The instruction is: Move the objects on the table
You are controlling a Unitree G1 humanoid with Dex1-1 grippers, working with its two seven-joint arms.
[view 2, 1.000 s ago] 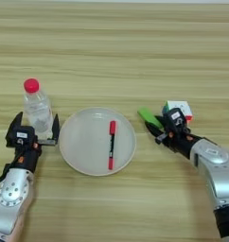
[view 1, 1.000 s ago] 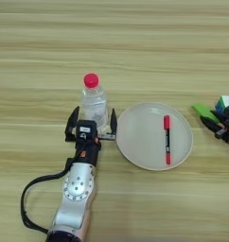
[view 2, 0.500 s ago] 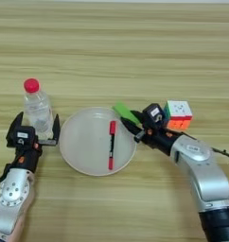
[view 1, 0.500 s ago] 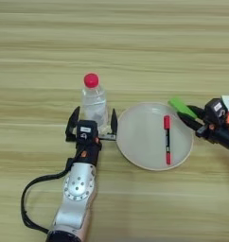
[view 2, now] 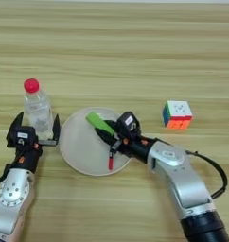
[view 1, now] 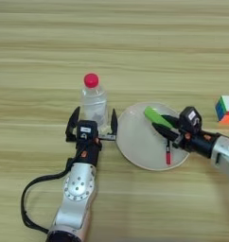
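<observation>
Left arm: it comes up from the near edge, silver casing with a black cable looped beside it, and ends just this side of the bottle.
Left gripper (view 1: 92,126): fingers spread wide, one on each side of the bottle's base — whether they touch the plastic can't be made out, and there's no squeeze showing.
Right arm: it sweeps in from the near right corner, its forearm angled across the table toward the plate.
Right gripper (view 2: 103,129): over the plate's right half, its black fingers closed on the green block, which sticks out up and to the left beyond the tips.
Green block (view 2: 100,123): bright green, tilted, carried above the plate's far part — touching the dish or clear of it, can't tell.
Red pen (view 2: 110,160): lying on the plate near its right rim, partly hidden under the right gripper, only its near end showing.
Plate (view 1: 135,146): round and white, flat on the table, its left rim just beside the left gripper's right finger.
Bottle (view 1: 93,100): clear, red cap, standing upright just left of the plate.
Colour cube (view 2: 177,115): multicoloured, sitting alone on the wood, well to the right of the plate.
Table (view 1: 111,42): light planks running side to side, stretching beyond everything.
</observation>
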